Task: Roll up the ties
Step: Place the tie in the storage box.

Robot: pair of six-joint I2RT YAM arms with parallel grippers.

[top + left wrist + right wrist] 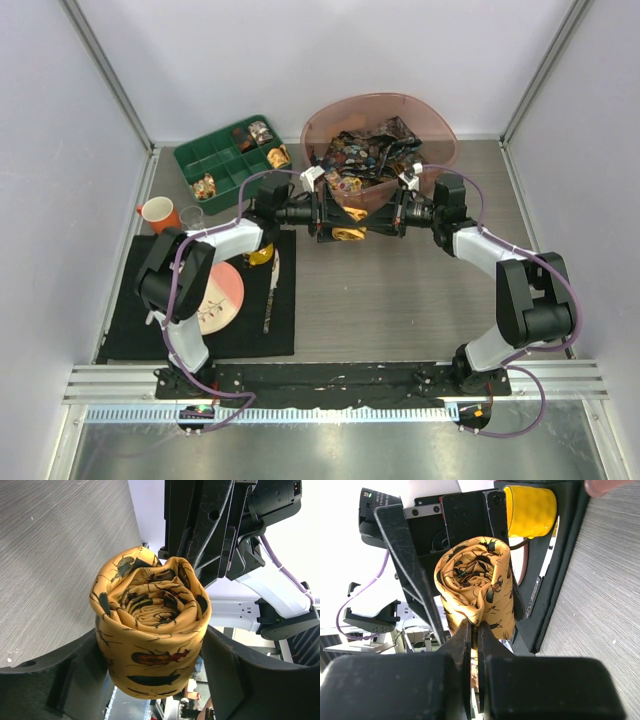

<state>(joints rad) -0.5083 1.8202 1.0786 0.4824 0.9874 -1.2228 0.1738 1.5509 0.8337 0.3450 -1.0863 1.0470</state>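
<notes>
Yellow tie [150, 620]: wound into a tight coil, spiral closed to the centre, insect print facing out. No loose tail shows in either wrist view. It is held clear of the table [400, 300], just in front of the pink bowl [440, 122], between the two arms.

Left gripper [151, 645]: jaws wide, one finger on each flank of the coil. Both pads appear to touch the fabric, so I read it as taking the coil across its width.

Right gripper [473, 627]: jaws closed almost to nothing, nipping a fold at the edge of the coil from the opposite side.

Dark printed ties [370, 155]: a loose tangled heap in the pink bowl, none rolled there that I can see.

Green tray [182, 157], left of the bowl: a few compartments filled with rolled ties.

Progress, my judgement: several ties rolled and in the green tray, one more rolled but not yet set down. The heap in the bowl remains, so most of the task is left.
</notes>
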